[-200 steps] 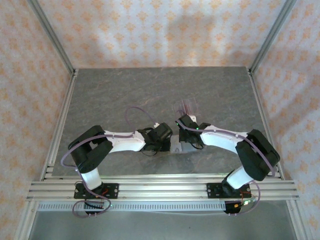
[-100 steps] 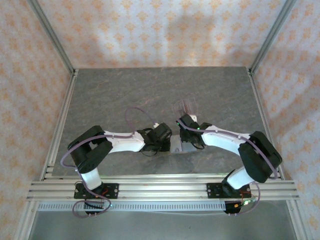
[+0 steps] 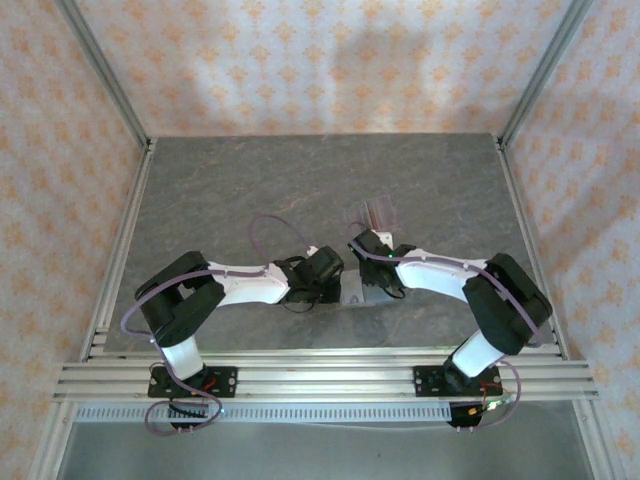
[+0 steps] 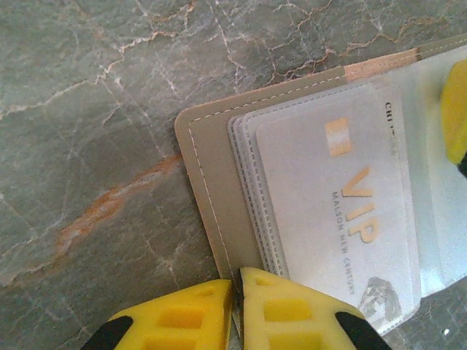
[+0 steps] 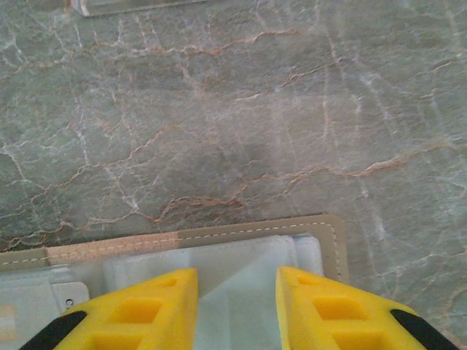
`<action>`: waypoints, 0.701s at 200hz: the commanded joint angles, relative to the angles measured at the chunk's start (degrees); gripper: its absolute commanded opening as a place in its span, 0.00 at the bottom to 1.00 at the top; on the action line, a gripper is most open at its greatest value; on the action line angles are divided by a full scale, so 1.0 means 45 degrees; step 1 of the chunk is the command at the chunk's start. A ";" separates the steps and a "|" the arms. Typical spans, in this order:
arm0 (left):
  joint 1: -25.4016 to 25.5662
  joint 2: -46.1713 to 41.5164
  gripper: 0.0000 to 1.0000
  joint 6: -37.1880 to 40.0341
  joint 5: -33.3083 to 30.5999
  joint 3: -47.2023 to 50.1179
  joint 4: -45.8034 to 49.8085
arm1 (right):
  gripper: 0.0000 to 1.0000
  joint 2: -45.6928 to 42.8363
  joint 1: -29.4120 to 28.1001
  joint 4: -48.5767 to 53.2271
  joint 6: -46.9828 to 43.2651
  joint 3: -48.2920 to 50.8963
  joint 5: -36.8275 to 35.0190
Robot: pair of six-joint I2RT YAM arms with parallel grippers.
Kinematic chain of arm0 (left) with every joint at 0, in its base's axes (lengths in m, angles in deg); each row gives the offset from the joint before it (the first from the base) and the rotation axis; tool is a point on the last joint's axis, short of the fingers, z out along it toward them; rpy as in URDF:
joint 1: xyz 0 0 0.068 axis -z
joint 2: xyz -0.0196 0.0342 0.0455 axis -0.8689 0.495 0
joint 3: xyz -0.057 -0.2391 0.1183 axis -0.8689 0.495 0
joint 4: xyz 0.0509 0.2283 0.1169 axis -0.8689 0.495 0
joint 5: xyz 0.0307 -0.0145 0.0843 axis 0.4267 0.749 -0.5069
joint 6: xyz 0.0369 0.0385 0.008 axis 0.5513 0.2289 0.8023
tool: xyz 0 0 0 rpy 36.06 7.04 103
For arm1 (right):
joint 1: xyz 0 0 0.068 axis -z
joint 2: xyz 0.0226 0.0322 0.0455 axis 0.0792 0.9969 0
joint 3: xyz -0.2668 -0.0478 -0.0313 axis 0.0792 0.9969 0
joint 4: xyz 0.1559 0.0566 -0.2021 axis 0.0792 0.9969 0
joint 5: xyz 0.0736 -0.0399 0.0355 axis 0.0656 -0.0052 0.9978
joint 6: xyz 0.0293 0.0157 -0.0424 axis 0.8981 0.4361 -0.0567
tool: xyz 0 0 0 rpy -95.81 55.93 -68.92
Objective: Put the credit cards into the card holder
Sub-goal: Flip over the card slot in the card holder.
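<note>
The card holder [image 4: 211,168] lies open on the table, tan rim around clear sleeves. One of the credit cards [image 4: 350,211], pale and marked VIP, sits inside a sleeve. My left gripper [image 4: 237,281] is shut on the holder's near cover edge. My right gripper [image 5: 235,277] is open just above the sleeves at the holder's [image 5: 332,233] other end, nothing between its fingers. One yellow right fingertip [image 4: 456,109] shows at the edge of the left wrist view. From above, both grippers [image 3: 328,272] [image 3: 362,250] meet over the holder [image 3: 356,293].
A clear slotted plastic rack [image 3: 372,213] stands just beyond the right gripper; its base [image 5: 124,6] shows at the top of the right wrist view. Metal frame rails [image 3: 320,375] run along the near table edge, with posts at the back corners.
My right gripper's jaws have opened from shut, and its arm has shifted slightly left. The left gripper keeps its grip and has not moved.
</note>
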 commanded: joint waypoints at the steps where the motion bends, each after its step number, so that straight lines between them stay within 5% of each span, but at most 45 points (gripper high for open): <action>1: 0.0151 0.1588 0.12 -0.0070 0.0455 0.0488 -0.0055 | 0.35 -0.0641 -0.0031 0.0378 0.0109 0.0081 -0.0835; 78: 0.0141 0.1493 0.12 0.0006 0.0399 0.0382 0.0209 | 0.33 0.0340 -0.0050 -0.0070 0.0116 0.0082 -0.0005; 140: 0.0141 0.1675 0.11 0.0027 0.0416 0.0203 0.0238 | 0.14 0.0043 -0.0089 -0.0139 0.0313 0.0368 0.0278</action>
